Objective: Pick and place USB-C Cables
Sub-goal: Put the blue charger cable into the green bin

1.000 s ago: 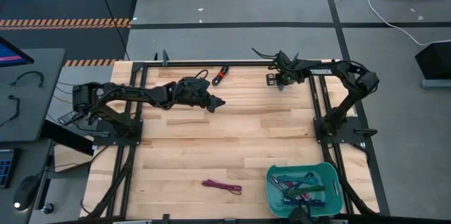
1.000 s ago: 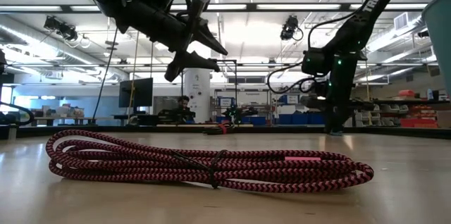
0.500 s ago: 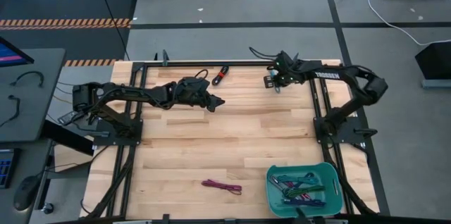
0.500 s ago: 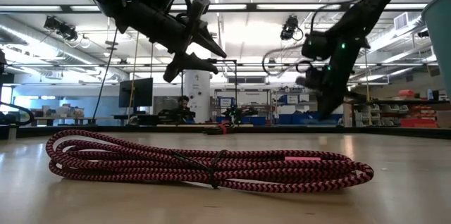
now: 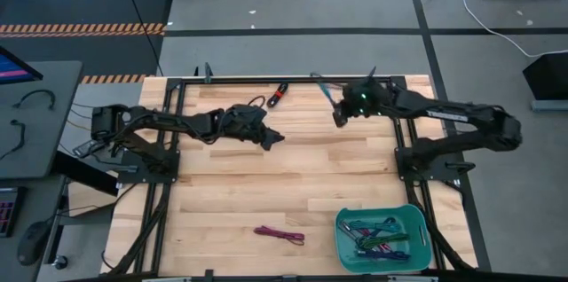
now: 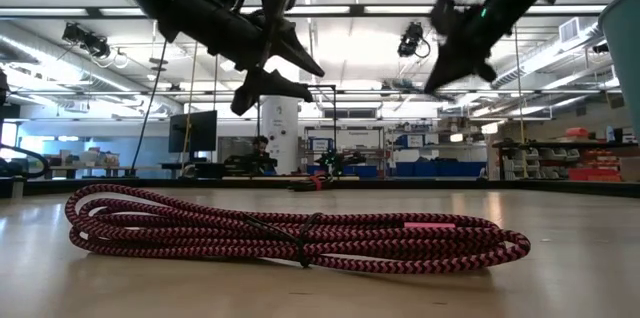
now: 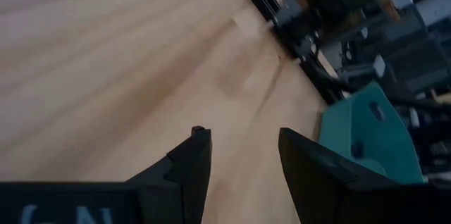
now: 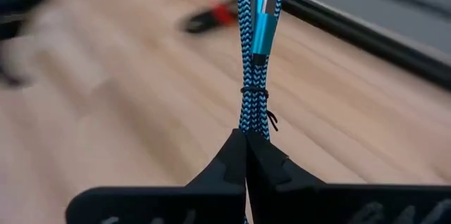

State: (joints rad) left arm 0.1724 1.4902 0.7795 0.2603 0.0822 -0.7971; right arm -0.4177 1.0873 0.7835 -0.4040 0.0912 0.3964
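My right gripper is shut on a teal braided cable bundle, high above the far middle of the table. My left gripper hangs open over bare wood left of centre, touching nothing. A red-black cable lies by the far edge. A magenta cable bundle lies flat near the near edge and fills the low view. Several more cables lie in the teal bin. My right gripper pinches the teal bundle at one end between its two shut fingers. The bundle runs on ahead of the fingers, in line with them, with its metal-blue plug near the free end. It is lifted clear of the table.
The teal bin stands at the near right corner and shows in the left wrist view. A black frame rail runs along the far edge, and arm bases stand at both sides. Bare wood lies across the table's middle.
My right gripper has risen from the table by the far edge, carrying the teal bundle up clear of the wood, and has tipped from pointing down to about halfway to level. My left gripper has drifted slightly toward the right and near side, still open.
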